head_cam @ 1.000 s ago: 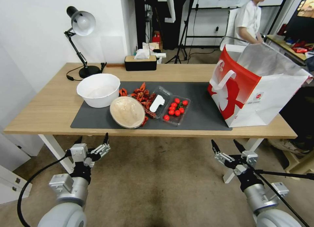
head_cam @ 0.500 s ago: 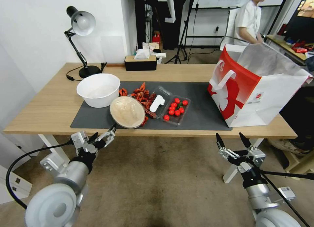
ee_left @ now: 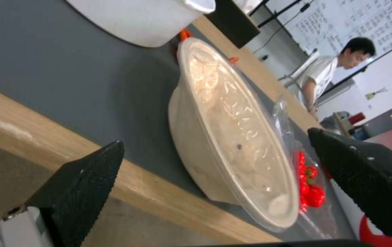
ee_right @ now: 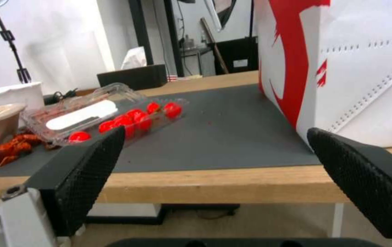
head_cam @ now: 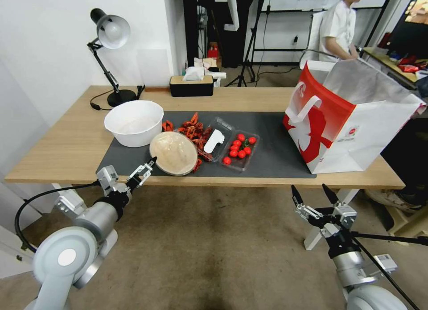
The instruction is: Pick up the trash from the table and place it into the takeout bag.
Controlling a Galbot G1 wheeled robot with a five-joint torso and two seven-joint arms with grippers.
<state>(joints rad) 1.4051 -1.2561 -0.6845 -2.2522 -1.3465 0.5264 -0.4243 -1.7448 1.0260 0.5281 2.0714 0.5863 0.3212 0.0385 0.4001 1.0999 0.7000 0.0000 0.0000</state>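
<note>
The round tan bowl [head_cam: 173, 153], apparently film-covered, sat tilted near the counter's [head_cam: 58, 154] front edge; the red-and-white takeout bag [head_cam: 347, 122] stood open at the right.

2 bowls [head_cam: 134, 122] — 1 bag [head_cam: 347, 122] — 2 grippers [head_cam: 129, 174].

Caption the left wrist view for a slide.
Open left hand at the wooden table's near edge, facing the round tan bowl sealed with clear film on the grey mat.
</note>
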